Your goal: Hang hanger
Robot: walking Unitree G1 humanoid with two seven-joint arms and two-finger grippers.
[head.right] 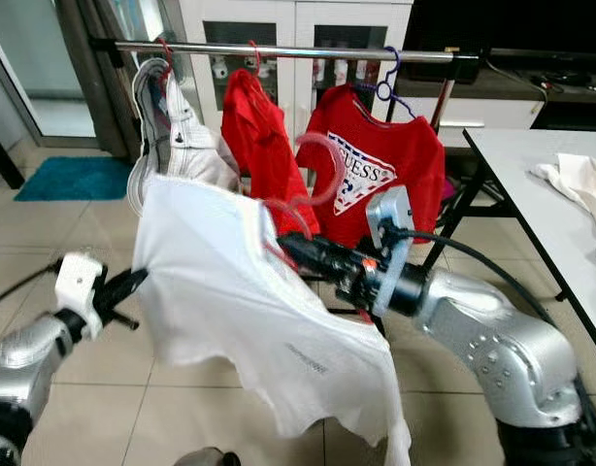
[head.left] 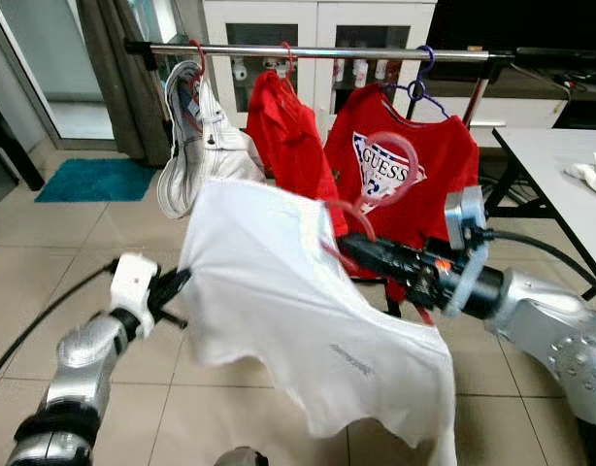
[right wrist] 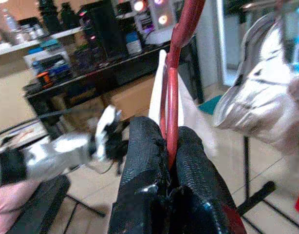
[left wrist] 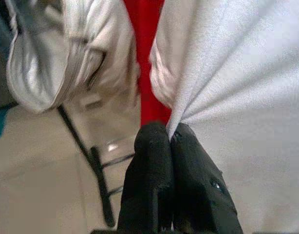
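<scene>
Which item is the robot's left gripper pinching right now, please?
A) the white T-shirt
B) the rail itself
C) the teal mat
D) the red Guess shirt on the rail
A: in the left wrist view, the left gripper has its black fingers shut on a fold of the white T-shirt.

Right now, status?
Right gripper shut on red hanger. Left gripper pinching white shirt. Rail ahead, not hung; red shirts crowd it.

The red T-shirt [head.left: 400, 165] hanging at the right of the far rail [head.left: 317, 50] carries "GUESS" in dark letters on a triangle badge. The near white T-shirt [head.left: 288, 301] has small grey print, too blurred to read.
</scene>
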